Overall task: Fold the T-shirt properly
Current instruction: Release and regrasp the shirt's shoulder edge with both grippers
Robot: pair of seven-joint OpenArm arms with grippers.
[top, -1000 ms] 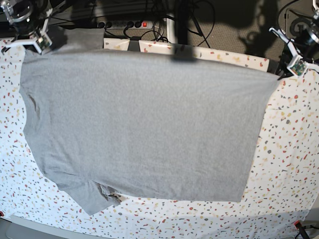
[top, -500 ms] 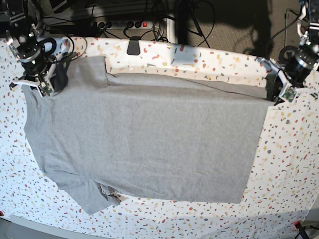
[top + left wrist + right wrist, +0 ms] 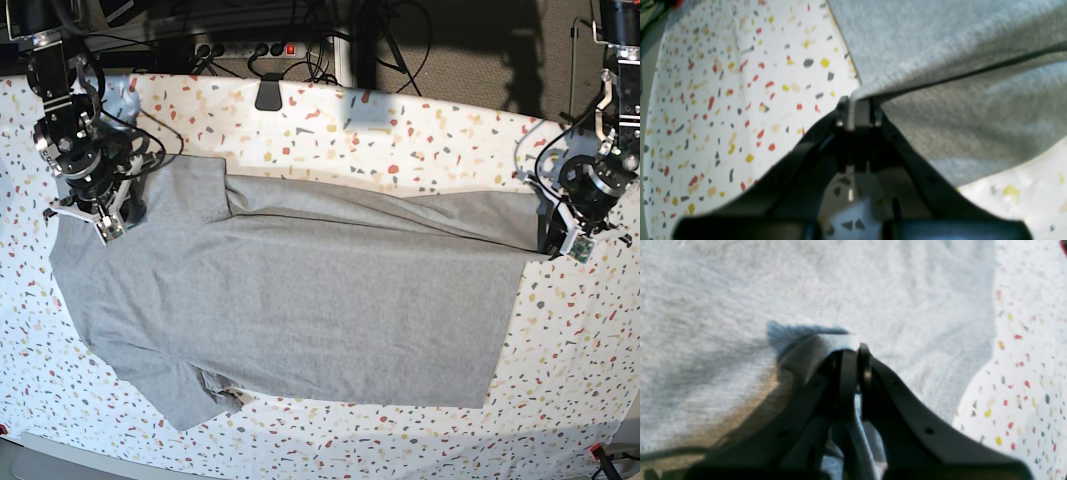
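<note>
While the speckled terrazzo-patterned bench (image 3: 420, 130) is filling most of the base view, the T-shirt (image 3: 300, 300) is being spread across its middle, plain grey side up, with one short sleeve (image 3: 185, 395) lying toward the near edge on that view's left. Along the far side of the garment, a band of cloth is being folded over onto the body, and a long crease is running from the left of the base view to its right, where the doubled layer is narrowing to a corner. That corner is being pinched by the left hand (image 3: 562, 240), whose jaws are being held closed on the cloth; in the left wrist view the grey fabric is seen rising to a peak right at the left hand's tips (image 3: 858, 101), just above the bench. At the opposite end, the right hand (image 3: 105, 222) is being kept shut on a small fold of the T-shirt near the shoulder, the gripped edge being seen bunched at its tips (image 3: 850, 346). Behind the bench, a power strip (image 3: 245, 48) and dark cables are being left lying.
</note>
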